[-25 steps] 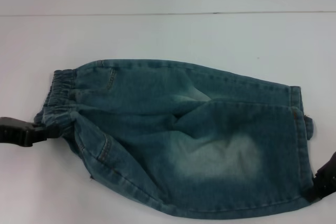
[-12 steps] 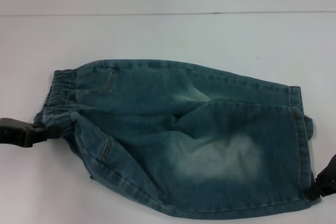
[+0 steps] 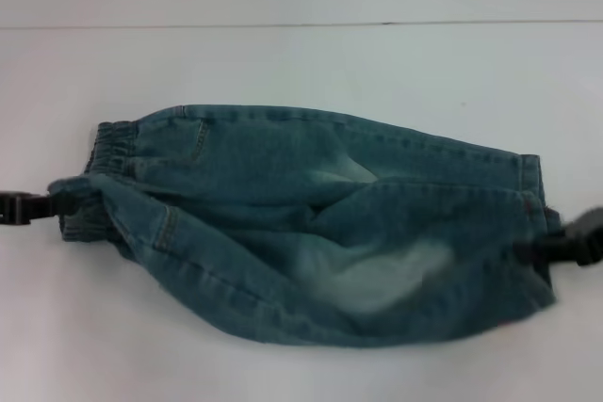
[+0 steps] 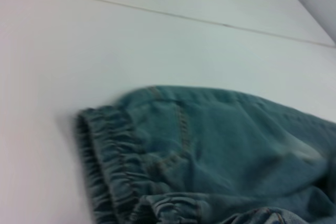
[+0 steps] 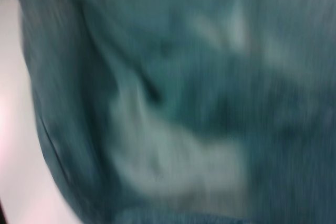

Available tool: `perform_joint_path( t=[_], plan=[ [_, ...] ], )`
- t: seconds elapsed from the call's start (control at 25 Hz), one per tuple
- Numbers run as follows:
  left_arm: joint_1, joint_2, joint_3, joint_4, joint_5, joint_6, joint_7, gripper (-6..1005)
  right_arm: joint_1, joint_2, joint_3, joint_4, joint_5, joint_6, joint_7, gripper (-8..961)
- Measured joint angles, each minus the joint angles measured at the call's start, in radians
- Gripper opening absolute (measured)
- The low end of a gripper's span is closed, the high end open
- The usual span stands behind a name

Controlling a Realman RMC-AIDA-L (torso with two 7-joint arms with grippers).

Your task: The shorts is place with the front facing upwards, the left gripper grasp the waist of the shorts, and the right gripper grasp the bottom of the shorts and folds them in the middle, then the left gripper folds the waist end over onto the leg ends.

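Blue denim shorts [image 3: 311, 223] lie across the white table, elastic waist [image 3: 104, 162] at the left, leg ends [image 3: 529, 204] at the right. My left gripper [image 3: 58, 204] is shut on the near corner of the waist and holds it lifted. At the right edge my right gripper [image 3: 545, 249] is shut on the near leg hem, raised off the table. The near half of the shorts hangs between the two grippers in front of the far half. The left wrist view shows the waist [image 4: 113, 166] close up. Denim [image 5: 173, 103] fills the right wrist view.
The white table [image 3: 301, 63] extends behind the shorts, with a thin seam line [image 3: 283, 24] running across its far part. A strip of bare table [image 3: 94, 345] lies in front of the shorts.
Both grippers have lifted and moved away from me, carrying the near edge of the shorts up and towards the far edge. The near fold line has risen in the head view.
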Motion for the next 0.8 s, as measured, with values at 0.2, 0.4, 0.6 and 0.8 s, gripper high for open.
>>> perform_joint_path(
  t=[0.2, 0.4, 0.6, 0.8],
  plan=[
    [-0.008, -0.012, -0.002, -0.004, -0.001, -0.084, -0.045, 60, -0.068, -0.010, 0.055, 0.087, 0.186, 0.082, -0.051, 35],
    [-0.019, -0.018, -0.002, -0.014, -0.035, -0.152, -0.071, 62, -0.109, -0.004, 0.073, 0.143, 0.265, 0.183, -0.088, 35],
    [-0.037, -0.015, -0.002, -0.069, -0.117, -0.236, -0.080, 64, -0.142, 0.000, 0.096, 0.192, 0.380, 0.264, -0.139, 35],
    [-0.050, -0.025, -0.001, -0.094, -0.129, -0.307, -0.086, 65, -0.161, 0.012, 0.106, 0.241, 0.479, 0.326, -0.203, 35]
  ],
)
